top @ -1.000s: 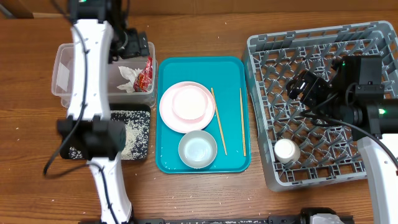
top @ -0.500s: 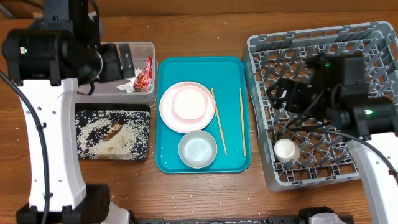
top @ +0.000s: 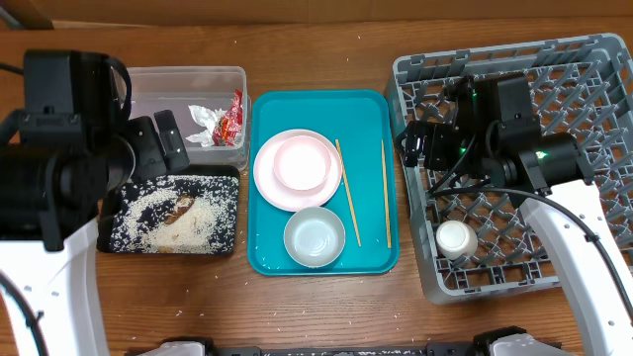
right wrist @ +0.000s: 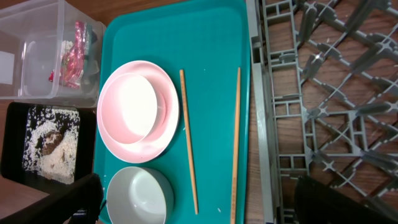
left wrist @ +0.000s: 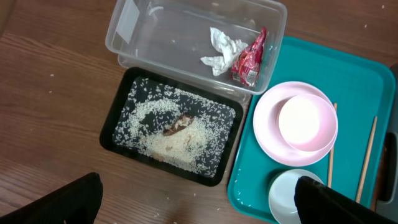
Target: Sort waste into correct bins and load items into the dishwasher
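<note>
The clear tub [top: 148, 84] holds a crumpled white tissue [top: 205, 119] and a red wrapper [top: 231, 117]. The black tray [top: 226, 213] holds rice [top: 158, 216] and a brown scrap [top: 184, 205]. On the teal tray [top: 371, 129] lie a pink-white plate [top: 265, 178] with a white bowl [top: 302, 163] on it, a second bowl [top: 315, 237] and two chopsticks [top: 347, 193] [top: 386, 193]. A white cup [top: 456, 238] stands in the grey rack [top: 593, 247]. My left gripper [top: 155, 143] is open and empty, high over the join between tub and black tray. My right gripper [top: 420, 141] is open and empty, over the rack's left edge.
Stray rice grains lie on the wooden table in front of the black tray [left wrist: 112, 124]. The teal tray [right wrist: 211, 37] sits close against the rack's left wall [right wrist: 258, 124]. The tub [left wrist: 124, 31] and the black tray touch along one side.
My left arm has swung off the clear tub toward the front left, uncovering the tub and black tray. My right gripper has moved left across the rack toward the teal tray.
</note>
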Available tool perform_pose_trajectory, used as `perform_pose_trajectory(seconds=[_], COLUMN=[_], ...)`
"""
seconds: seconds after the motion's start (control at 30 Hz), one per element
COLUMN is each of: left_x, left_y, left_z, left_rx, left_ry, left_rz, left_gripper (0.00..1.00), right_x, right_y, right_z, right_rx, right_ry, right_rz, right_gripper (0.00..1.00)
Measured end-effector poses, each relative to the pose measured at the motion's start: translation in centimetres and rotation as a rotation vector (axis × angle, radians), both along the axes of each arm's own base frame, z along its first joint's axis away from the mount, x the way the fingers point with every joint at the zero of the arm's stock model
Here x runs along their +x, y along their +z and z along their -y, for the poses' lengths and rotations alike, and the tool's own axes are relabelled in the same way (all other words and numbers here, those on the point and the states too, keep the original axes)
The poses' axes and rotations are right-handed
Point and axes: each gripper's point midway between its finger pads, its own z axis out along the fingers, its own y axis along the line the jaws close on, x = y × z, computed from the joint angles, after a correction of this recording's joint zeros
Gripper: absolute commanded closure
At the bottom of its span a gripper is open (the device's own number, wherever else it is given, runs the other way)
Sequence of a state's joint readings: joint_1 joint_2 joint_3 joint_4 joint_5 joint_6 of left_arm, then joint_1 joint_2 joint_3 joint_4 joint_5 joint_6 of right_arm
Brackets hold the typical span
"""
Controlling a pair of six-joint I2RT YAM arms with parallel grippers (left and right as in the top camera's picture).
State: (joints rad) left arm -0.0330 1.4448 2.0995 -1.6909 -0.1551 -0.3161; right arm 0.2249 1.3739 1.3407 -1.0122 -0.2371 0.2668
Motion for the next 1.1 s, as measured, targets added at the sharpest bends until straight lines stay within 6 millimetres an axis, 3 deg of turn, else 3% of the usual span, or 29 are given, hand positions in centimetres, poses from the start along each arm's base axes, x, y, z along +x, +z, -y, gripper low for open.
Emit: perform_pose_trajectory(seconds=[0.2, 0.8, 1.0, 1.1], left_x=[0.6, 0.5, -1.3, -0.6], left_y=[-1.0, -0.9, 0.5, 2.7], left_z=[0.0, 0.0, -0.2, -0.5], left_rx=[0.001, 0.002, 0.008, 0.016], left_ry=[0.001, 0.005, 0.006, 0.023], left_rz=[-0.037, -0.033, 0.037, 0.23], left_gripper=[0.0, 0.0, 0.0, 0.0], right_x=[0.0, 0.1, 0.1, 0.1], right_y=[0.0, 0.0, 0.0, 0.0], right_z=[0.0, 0.1, 0.1, 0.1], right_rx=[-0.002, -0.006, -0.006, -0.007], right_ry=[0.0, -0.002, -0.002, -0.003], right_rz=[0.002, 0.004, 0.004, 0.004], right_gripper=[0.0, 0.0, 0.0, 0.0])
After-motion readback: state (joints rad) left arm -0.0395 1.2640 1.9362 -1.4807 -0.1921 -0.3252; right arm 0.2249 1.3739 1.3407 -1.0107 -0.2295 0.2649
